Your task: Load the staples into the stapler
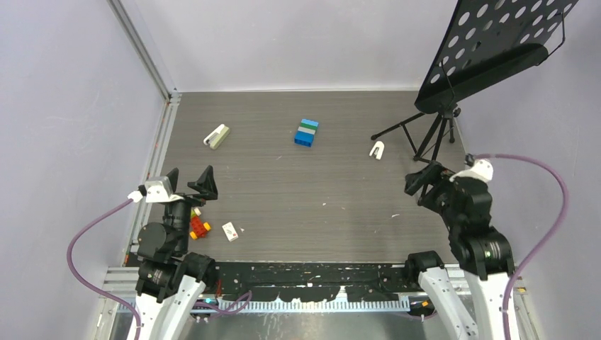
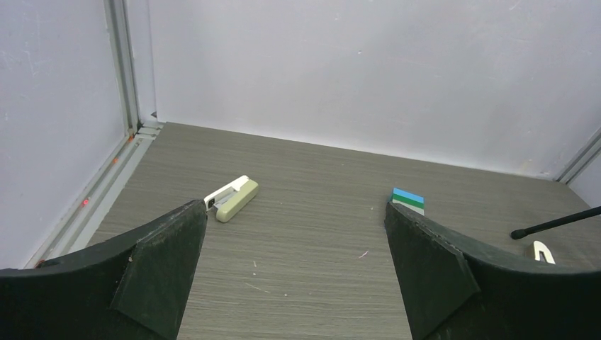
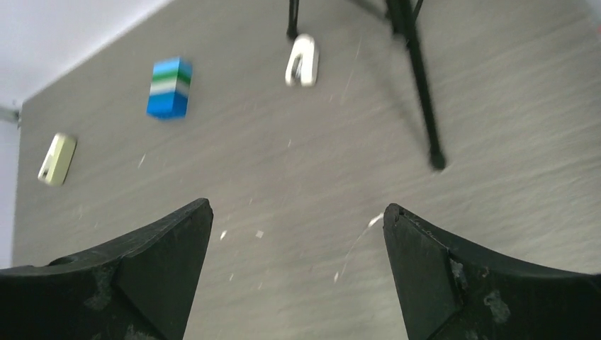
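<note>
Left gripper (image 1: 188, 180) sits by the tabletop's near-left corner, fingers spread wide, holding nothing. Red-yellow bricks (image 1: 199, 227) lie beside its arm. Staples box (image 1: 230, 231) is just right of them by the near edge, behind the fingertips. Stapler (image 1: 217, 137) lies ahead of the left fingers toward the far-left corner, well apart, long axis diagonal, white end pointing near-left. Blue block (image 1: 306, 132) and stubby white piece (image 1: 377, 149) lie further right. Right gripper (image 1: 424, 180) is at the right edge, fingers spread, empty. Left arm is nearer both task items, so likely its reach.
</note>
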`<state>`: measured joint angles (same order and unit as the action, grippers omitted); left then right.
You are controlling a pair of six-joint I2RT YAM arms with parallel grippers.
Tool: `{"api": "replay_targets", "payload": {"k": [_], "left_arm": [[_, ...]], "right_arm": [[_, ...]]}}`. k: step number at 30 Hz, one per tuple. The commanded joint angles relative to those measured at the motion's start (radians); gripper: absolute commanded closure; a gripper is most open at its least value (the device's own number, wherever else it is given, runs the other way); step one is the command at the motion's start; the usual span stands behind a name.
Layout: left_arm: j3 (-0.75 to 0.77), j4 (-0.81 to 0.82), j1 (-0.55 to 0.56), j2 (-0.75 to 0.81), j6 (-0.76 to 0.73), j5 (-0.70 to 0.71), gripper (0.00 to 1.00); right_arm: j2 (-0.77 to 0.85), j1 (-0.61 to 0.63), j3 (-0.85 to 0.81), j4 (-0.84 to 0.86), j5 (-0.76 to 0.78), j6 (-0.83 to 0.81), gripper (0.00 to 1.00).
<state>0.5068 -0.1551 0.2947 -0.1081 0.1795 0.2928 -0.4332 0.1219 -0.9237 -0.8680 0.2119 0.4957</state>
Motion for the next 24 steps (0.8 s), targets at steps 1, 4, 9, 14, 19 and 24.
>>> {"api": "replay_targets", "payload": {"k": [1,4,9,14,19,24], "left_arm": [[0.025,0.003,0.007,0.006,0.008,0.013,0.0],[0.024,0.0,0.009,0.012,0.009,0.021,0.0],[0.026,-0.002,0.011,0.017,0.014,0.035,0.0],[0.031,-0.014,0.012,0.004,0.018,0.04,0.0],[0.06,-0.054,0.012,-0.059,0.003,0.055,0.0],[0.125,-0.151,0.012,-0.192,0.008,0.064,0.0]], "right_arm": [[-0.135,0.002,-0.063,-0.109,-0.249,0.189,0.05],[-0.192,0.002,-0.032,-0.072,-0.382,0.237,0.05],[-0.174,0.002,0.17,0.14,-0.645,0.308,0.06],[-0.191,0.002,0.217,0.172,-0.579,0.259,0.05],[-0.226,0.008,0.261,0.236,-0.523,0.229,0.06],[-0.245,0.044,0.33,0.336,-0.49,0.198,0.06]]}}
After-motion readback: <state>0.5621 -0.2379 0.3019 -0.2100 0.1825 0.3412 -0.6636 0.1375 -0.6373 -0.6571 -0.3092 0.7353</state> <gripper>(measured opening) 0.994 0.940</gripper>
